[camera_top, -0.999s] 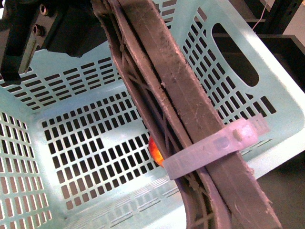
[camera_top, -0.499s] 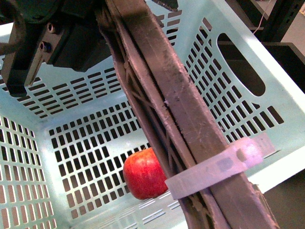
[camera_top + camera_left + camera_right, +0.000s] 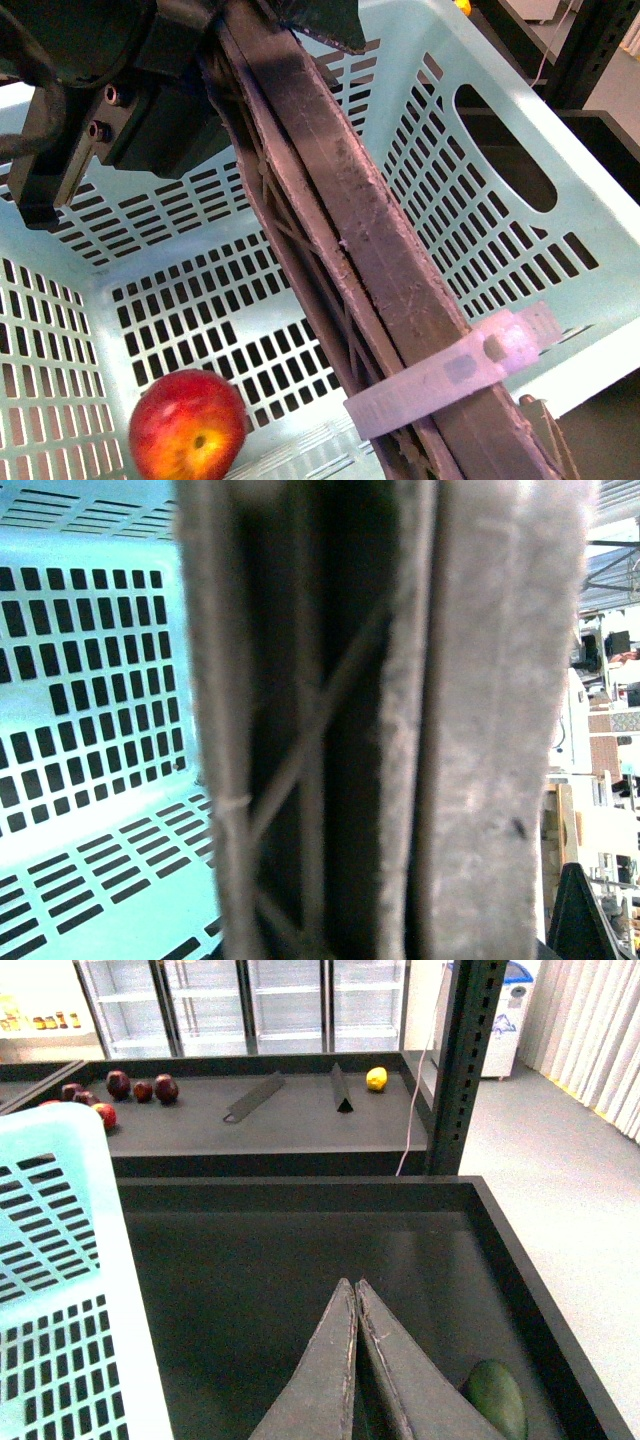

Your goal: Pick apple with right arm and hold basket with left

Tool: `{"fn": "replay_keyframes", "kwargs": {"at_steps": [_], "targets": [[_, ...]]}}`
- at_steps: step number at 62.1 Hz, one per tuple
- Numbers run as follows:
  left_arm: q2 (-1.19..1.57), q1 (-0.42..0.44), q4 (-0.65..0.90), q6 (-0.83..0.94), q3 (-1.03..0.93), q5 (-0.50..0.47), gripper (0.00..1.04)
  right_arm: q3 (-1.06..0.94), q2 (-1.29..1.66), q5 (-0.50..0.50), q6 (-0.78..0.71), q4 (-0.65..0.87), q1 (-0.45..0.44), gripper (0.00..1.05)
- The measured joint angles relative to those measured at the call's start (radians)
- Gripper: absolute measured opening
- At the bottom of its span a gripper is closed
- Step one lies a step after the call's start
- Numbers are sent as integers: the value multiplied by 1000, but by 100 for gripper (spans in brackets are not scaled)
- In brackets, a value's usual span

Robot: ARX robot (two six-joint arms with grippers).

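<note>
The mint basket point(image 3: 520, 130) fills the front view, tilted. Its brown ribbed handle point(image 3: 340, 230) runs diagonally across, bound by a white zip tie point(image 3: 450, 370). The red apple point(image 3: 187, 425), with a yellowish patch, lies loose on the basket floor at the lower left. My left gripper point(image 3: 215, 45) is shut on the handle at the top. In the left wrist view the handle point(image 3: 480, 730) fills the middle, with the basket wall point(image 3: 90, 680) beside it. My right gripper point(image 3: 353, 1285) is shut and empty, outside the basket point(image 3: 60, 1260), over a dark tray point(image 3: 300, 1230).
A green fruit point(image 3: 497, 1395) lies in the dark tray close to my right gripper. On the far shelf are several dark red fruits point(image 3: 140, 1088) and a yellow lemon point(image 3: 376, 1078). A black upright post point(image 3: 462, 1060) stands beside the tray.
The apple has rolled from behind the handle across the basket floor to the lower left. The basket has shifted a little in view, with my left gripper still on the handle.
</note>
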Motion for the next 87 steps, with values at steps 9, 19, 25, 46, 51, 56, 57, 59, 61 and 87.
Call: {"fn": "replay_keyframes", "kwargs": {"at_steps": [9,19,25,46,51,56,57,59,61,87], "targets": [[0,0,0,-1,0,3,14,-18,-44,0,0,-24,0,2],[0,0,0,-1,0,0,14,-37,-98,0,0,-58,0,2],[0,0,0,-2,0,3,14,-47,-129,0,0,-80,0,2],[0,0,0,-2,0,0,14,-68,-219,0,0,-119,0,2],[0,0,0,-2,0,0,14,-68,-242,0,0,-143,0,2],[0,0,0,-2,0,1,14,-68,-264,0,0,-165,0,2],[0,0,0,-2,0,2,14,-68,-267,0,0,-168,0,2],[0,0,0,-2,0,3,14,-68,-277,0,0,-178,0,2],[0,0,0,-2,0,3,14,-68,-286,0,0,-188,0,2],[0,0,0,-5,0,1,14,-68,-472,0,0,-380,0,2]]}}
